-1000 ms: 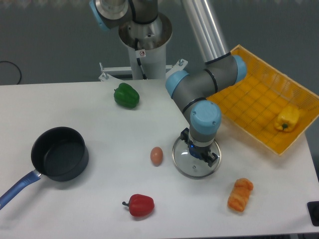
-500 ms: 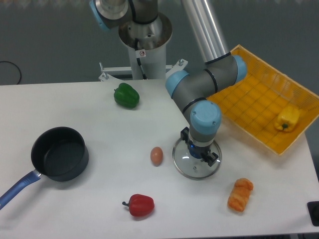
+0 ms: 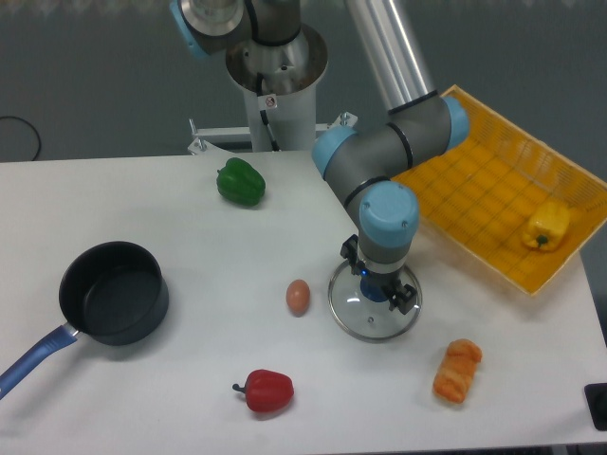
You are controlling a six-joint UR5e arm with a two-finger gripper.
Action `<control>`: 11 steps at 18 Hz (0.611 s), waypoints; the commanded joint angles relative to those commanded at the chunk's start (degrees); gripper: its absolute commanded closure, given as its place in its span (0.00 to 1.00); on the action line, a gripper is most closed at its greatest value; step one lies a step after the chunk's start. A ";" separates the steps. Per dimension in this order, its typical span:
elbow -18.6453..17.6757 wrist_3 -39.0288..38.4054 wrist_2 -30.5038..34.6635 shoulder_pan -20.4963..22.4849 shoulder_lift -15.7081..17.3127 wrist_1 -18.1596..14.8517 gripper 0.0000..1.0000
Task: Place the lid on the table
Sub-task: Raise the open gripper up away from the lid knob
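The lid (image 3: 353, 314), clear glass with a thin metal rim, lies flat on the white table (image 3: 190, 218) right of centre. Its knob is hidden under my gripper (image 3: 378, 290), which hangs straight above the lid's middle and points down. The black fingers (image 3: 406, 296) show on either side of the wrist, spread apart, and the gripper looks open over the knob. The dark saucepan (image 3: 114, 292) with a blue handle stands apart at the left, uncovered.
A brown egg (image 3: 298, 297) lies just left of the lid. A red pepper (image 3: 266, 391) and a piece of bread (image 3: 457, 371) sit near the front edge. A green pepper (image 3: 240, 182) is at the back. The yellow tray (image 3: 474, 190) at right holds a yellow pepper (image 3: 547, 226).
The wrist has risen slightly, while the lid has stayed in the same spot on the table.
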 joint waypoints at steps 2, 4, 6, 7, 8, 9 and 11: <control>-0.35 -0.09 0.09 -0.26 1.40 -0.09 0.00; 0.00 -0.35 0.61 -0.88 2.72 -0.09 0.00; 0.44 -0.18 0.70 -0.88 4.48 -0.18 0.00; 0.44 0.00 0.70 -0.79 5.36 -0.26 0.00; 0.52 0.09 0.62 -0.79 5.98 -0.35 0.00; 0.53 0.09 0.62 -0.79 6.33 -0.96 0.00; 0.61 0.09 0.62 -0.79 7.12 -2.28 0.00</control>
